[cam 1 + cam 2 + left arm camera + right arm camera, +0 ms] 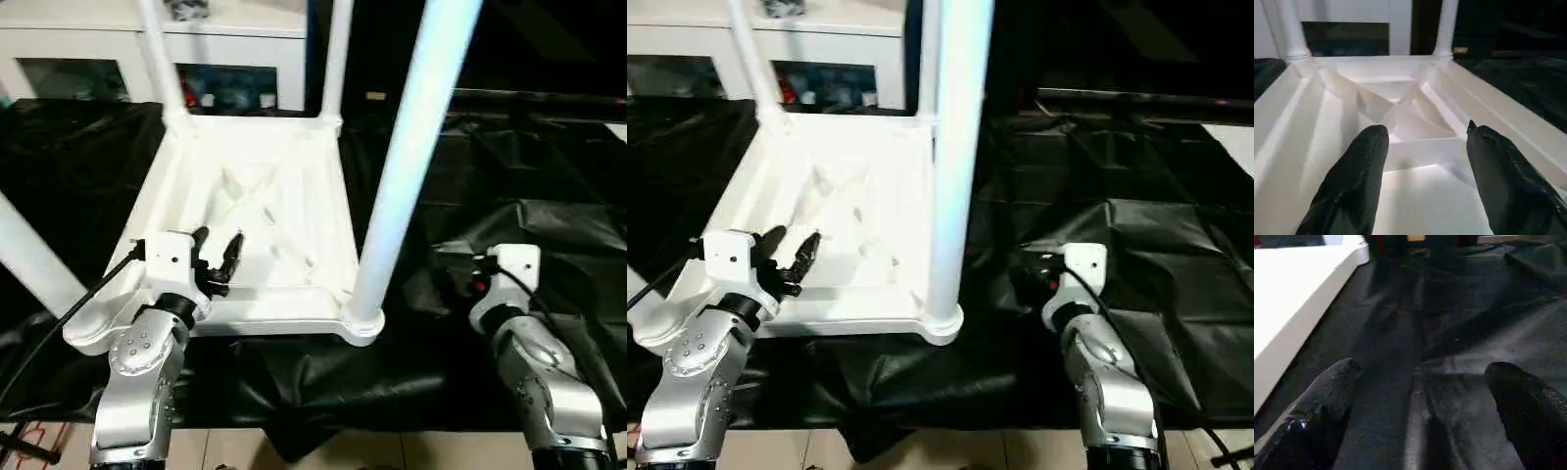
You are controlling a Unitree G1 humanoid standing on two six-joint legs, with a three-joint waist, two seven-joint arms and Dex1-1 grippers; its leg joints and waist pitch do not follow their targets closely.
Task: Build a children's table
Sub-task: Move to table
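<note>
left gripper (217, 257) with black fingers spread, empty, over the ribbed underside of the upside-down white plastic table top (294, 284), four white tube legs (411, 147) sticking up, right gripper (1420, 396) wide apart over black cloth (549, 225)

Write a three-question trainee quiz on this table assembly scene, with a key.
1. True or false: the table top lies with its ribbed underside up.
2. How many legs stand in its corner sockets? A) two B) three C) four
3. Fill in: the left pincer hovers over the top, its fingers ____; the right pincer hangs over the black cloth.

Key: 1 true. 2 C, counting the near-right leg. 3 open.
</note>
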